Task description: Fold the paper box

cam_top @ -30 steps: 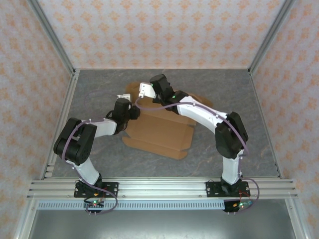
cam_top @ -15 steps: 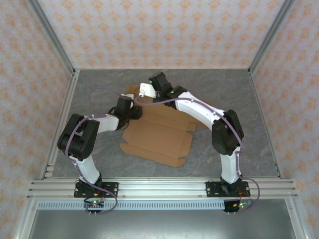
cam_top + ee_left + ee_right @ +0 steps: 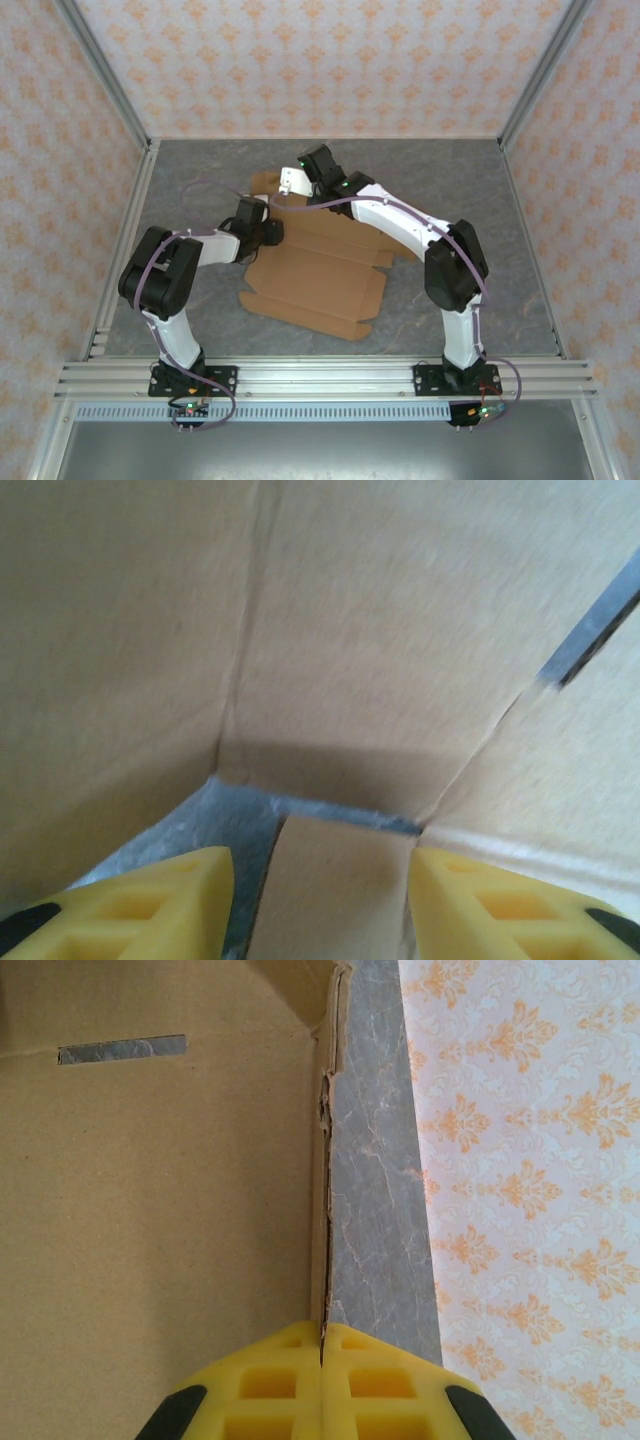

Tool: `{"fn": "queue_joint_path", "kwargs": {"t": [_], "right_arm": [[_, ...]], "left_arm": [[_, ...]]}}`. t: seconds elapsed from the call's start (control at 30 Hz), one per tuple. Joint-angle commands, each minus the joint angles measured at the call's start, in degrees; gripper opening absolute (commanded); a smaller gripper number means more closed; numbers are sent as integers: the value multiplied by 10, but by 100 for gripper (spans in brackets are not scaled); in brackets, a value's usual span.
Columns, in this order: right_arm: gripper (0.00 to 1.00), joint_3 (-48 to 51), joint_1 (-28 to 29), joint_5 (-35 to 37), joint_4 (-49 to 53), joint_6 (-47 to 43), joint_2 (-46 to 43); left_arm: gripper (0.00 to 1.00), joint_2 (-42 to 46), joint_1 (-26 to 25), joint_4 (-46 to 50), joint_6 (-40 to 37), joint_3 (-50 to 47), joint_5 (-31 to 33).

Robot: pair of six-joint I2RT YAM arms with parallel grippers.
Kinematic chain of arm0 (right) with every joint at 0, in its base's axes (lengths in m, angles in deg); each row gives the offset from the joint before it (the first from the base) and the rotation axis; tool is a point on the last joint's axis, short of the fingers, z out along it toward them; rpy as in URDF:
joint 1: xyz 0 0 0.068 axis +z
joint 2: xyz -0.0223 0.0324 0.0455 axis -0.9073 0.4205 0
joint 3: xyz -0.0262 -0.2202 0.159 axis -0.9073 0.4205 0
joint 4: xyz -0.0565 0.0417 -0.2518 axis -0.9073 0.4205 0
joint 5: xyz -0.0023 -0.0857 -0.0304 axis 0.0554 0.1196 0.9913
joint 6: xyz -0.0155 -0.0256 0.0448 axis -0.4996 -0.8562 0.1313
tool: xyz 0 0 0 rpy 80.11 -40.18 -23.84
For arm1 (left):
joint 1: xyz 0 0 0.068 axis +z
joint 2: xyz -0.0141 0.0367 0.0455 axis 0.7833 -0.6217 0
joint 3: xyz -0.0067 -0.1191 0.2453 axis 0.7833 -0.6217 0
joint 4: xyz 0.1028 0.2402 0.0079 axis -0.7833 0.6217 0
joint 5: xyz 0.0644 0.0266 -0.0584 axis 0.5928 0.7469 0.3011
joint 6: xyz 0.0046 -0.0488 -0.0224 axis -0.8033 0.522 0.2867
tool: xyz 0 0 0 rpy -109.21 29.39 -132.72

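The paper box [image 3: 315,285] is a brown cardboard sheet with flaps, lying partly unfolded in the middle of the table. My left gripper [image 3: 268,228] is at its left side, low against the cardboard. Its yellow fingers [image 3: 160,900] stand apart, with a small flap [image 3: 335,890] between them and a gap of table showing on the flap's left. My right gripper [image 3: 290,183] is at the box's far edge. It is shut [image 3: 322,1330] on the thin top edge of a raised wall [image 3: 318,1210] of the paper box [image 3: 160,1240].
The grey marbled table [image 3: 450,200] lies open to the right of and behind the box. Patterned walls [image 3: 320,60] and metal frame rails [image 3: 320,378] close in the work area. A slot [image 3: 122,1049] is cut in the cardboard panel.
The box's near panel has dropped flatter and slid toward the front edge. The left gripper has moved lower at the box's side. The right gripper has hardly moved.
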Motion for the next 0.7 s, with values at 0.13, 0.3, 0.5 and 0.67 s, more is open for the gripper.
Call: {"fn": "queue_joint_path", "kwargs": {"t": [0.13, 0.3, 0.5, 0.67], "right_arm": [[0, -25, -1, 24, -5, -5, 9], [0, -30, -1, 30, -3, -4, 11], [0, -38, 1, 40, -3, 1, 15], [0, -43, 2, 53, -5, 15, 23]], "left_arm": [[32, 7, -18, -7, -12, -1, 20], [25, 15, -47, -23, -17, -7, 54], [33, 36, -63, -25, -12, -13, 56], [34, 54, -76, -40, -7, -26, 51]]}}
